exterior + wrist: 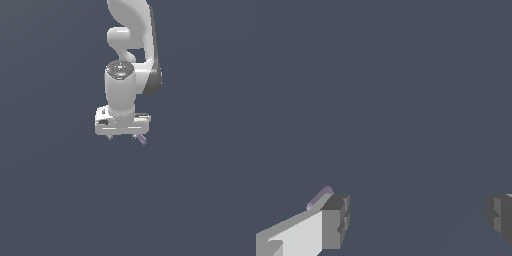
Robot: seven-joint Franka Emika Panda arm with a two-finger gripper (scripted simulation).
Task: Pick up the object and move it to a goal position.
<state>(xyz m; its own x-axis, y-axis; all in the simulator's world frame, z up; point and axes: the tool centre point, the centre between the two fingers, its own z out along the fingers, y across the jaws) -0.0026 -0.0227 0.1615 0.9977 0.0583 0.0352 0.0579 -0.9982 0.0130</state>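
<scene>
The white gripper (122, 136) points down, with its two short fingers spread wide apart. In the wrist view the gripper (416, 220) shows nothing between its grey pads (335, 223). The tiny lilac bar-like block (142, 139) shows just beside the finger on the exterior view's right, on its outer side, partly hidden by it. In the wrist view the block (319, 198) peeks out from behind one finger, outside the gap. I cannot tell whether the block touches the finger.
Plain dark grey-blue ground (60, 200) fills both views. The white arm (130, 45) rises above the gripper. No other object shows.
</scene>
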